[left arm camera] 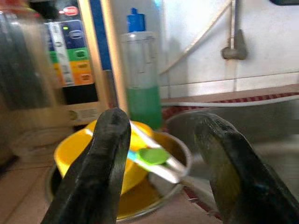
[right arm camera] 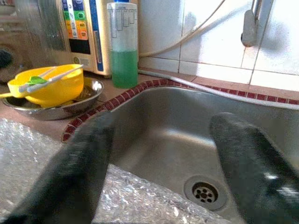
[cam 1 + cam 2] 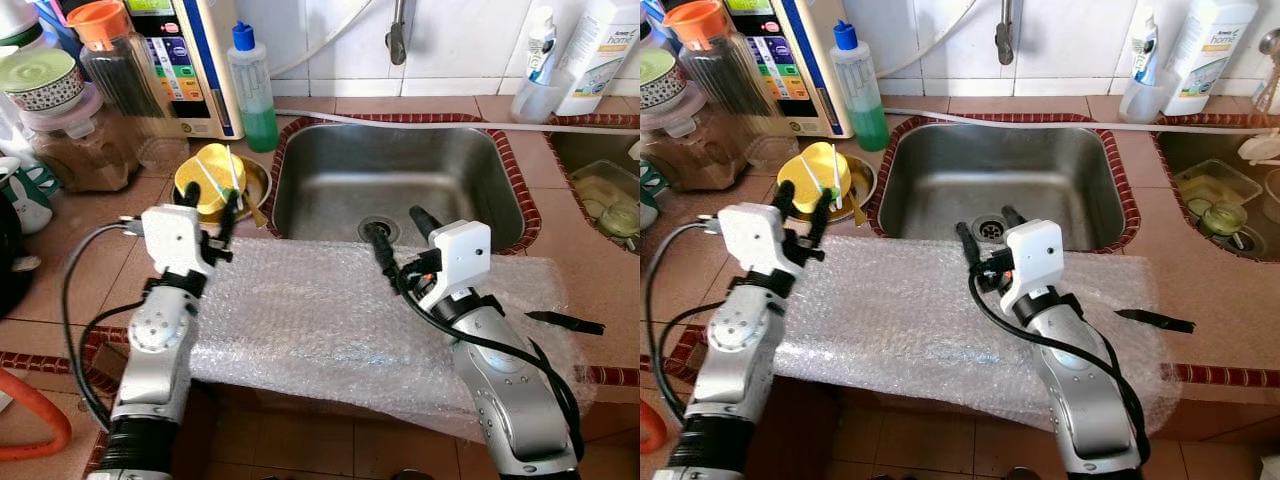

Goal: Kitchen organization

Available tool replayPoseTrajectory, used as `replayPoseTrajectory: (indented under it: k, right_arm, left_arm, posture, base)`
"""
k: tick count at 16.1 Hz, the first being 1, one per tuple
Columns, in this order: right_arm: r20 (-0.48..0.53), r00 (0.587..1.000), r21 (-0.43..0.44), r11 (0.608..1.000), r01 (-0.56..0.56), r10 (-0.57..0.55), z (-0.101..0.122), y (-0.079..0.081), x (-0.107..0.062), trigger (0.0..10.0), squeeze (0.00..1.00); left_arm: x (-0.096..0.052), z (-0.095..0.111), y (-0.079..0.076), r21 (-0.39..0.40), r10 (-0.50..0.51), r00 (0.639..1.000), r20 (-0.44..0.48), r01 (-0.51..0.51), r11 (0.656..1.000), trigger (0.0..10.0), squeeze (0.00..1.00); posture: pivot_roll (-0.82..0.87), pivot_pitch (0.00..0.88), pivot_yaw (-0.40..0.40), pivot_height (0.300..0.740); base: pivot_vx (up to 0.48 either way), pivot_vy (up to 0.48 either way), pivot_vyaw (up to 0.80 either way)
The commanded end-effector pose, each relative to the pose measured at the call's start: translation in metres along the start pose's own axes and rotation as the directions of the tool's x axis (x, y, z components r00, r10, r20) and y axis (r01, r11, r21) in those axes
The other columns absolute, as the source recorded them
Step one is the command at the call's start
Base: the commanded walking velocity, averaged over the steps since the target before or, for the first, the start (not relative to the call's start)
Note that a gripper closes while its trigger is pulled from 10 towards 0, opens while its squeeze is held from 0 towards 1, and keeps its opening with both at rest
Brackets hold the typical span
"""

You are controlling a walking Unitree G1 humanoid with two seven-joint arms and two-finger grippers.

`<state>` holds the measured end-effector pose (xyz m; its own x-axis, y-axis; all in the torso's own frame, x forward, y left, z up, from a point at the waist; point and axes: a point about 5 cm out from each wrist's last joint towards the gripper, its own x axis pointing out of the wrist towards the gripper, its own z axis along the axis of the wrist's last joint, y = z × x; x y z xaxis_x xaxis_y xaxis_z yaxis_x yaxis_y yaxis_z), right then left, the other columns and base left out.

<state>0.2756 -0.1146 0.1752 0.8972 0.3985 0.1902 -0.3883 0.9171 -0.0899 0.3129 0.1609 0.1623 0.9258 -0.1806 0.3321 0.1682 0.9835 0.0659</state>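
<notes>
We see our left gripper (image 3: pixel 210 205) in the left middle of the left eye frame, its two black fingers spread wide and holding nothing, raised just in front of the round yellow plastic bowl (image 3: pixel 208 180). This bowl sits inside a shallow shiny metal dish (image 3: pixel 255 185) on the brown tiled counter (image 3: pixel 90 260), between the steel sink (image 3: pixel 400 180) and the glass jars at the upper left. Across the bowl lie thin white sticks with a small green piece (image 1: pixel 152 155), maybe a utensil; their long axis runs slanted across the mouth of the bowl, and in the left wrist view they appear directly between the two fingers. So the bowl lies straight ahead of the left gripper and close, and this arm is clearly the nearer one. Our right gripper (image 3: pixel 395 235) is at the centre of the frame, also wide open and empty, pointing to the sink drain. Our right forearm hovers over a sheet of clear bubble wrap (image 3: pixel 320 310), soft and bumpy, spread along the counter edge. A tall plastic bottle of green liquid (image 3: pixel 252 95) stands behind the bowl.
</notes>
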Motion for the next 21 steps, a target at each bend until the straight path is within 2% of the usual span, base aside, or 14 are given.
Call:
replayPoseTrajectory:
  k: [1,4,5,6,10,16,17,21]
  right_arm:
    - [0.006,1.000,0.013,1.000,-0.011,0.011,0.001,0.002,-0.001,10.0,1.00]
    - [0.004,1.000,0.021,0.999,-0.024,0.024,0.000,0.004,-0.002,10.0,1.00]
    - [0.003,1.000,0.025,0.999,-0.026,0.026,0.000,0.004,-0.002,10.0,1.00]
    - [0.002,0.999,0.033,0.999,-0.036,0.036,0.000,0.006,-0.003,10.0,1.00]
    - [-0.007,0.997,0.080,0.994,-0.080,0.080,-0.001,0.012,-0.003,10.0,1.00]
    - [-0.027,0.995,0.082,0.992,-0.096,0.098,-0.001,0.014,-0.009,10.0,1.00]
    - [-0.031,0.995,0.082,0.992,-0.097,0.100,-0.001,0.014,-0.011,10.0,1.00]
    - [-0.038,0.991,0.102,0.987,-0.127,0.131,-0.001,0.017,-0.011,10.0,1.00]
  left_arm:
    - [-0.001,0.001,-0.001,-0.011,-0.015,1.000,0.002,0.015,1.000,10.0,1.00]
    - [-0.003,-0.001,-0.005,0.002,-0.049,0.999,-0.003,0.049,0.999,10.0,1.00]
    - [-0.003,-0.002,-0.006,0.028,-0.057,0.998,-0.003,0.057,0.998,10.0,1.00]
    - [-0.002,-0.004,-0.005,0.087,-0.060,0.998,-0.004,0.060,0.994,10.0,1.00]
    - [0.006,-0.009,-0.008,0.153,-0.083,0.996,-0.008,0.084,0.985,10.0,1.00]
    - [0.017,-0.013,-0.012,0.252,-0.087,0.996,-0.004,0.086,0.964,10.0,1.00]
    - [0.019,-0.013,-0.014,0.300,-0.107,0.994,-0.001,0.102,0.948,10.0,0.00]
    - [0.018,-0.016,-0.013,0.342,-0.109,0.994,-0.003,0.103,0.934,10.0,0.00]
  posture:
    - [-0.22,0.143,0.108,0.740]
    - [-0.22,0.145,0.113,0.740]
    - [-0.22,0.146,0.113,0.740]
    - [-0.22,0.146,0.113,0.740]
    - [-0.23,0.151,0.110,0.740]
    - [-0.25,0.164,0.113,0.740]
    - [-0.26,0.166,0.113,0.740]
    - [-0.26,0.170,0.111,0.740]
  base:
    - [0.000,0.000,0.00]
    - [0.000,0.000,0.00]
    - [0.000,0.000,0.00]
    - [0.000,0.000,0.00]
    - [0.000,0.000,0.00]
    - [0.000,0.000,0.00]
    - [0.000,0.000,0.00]
    - [0.000,0.000,0.00]
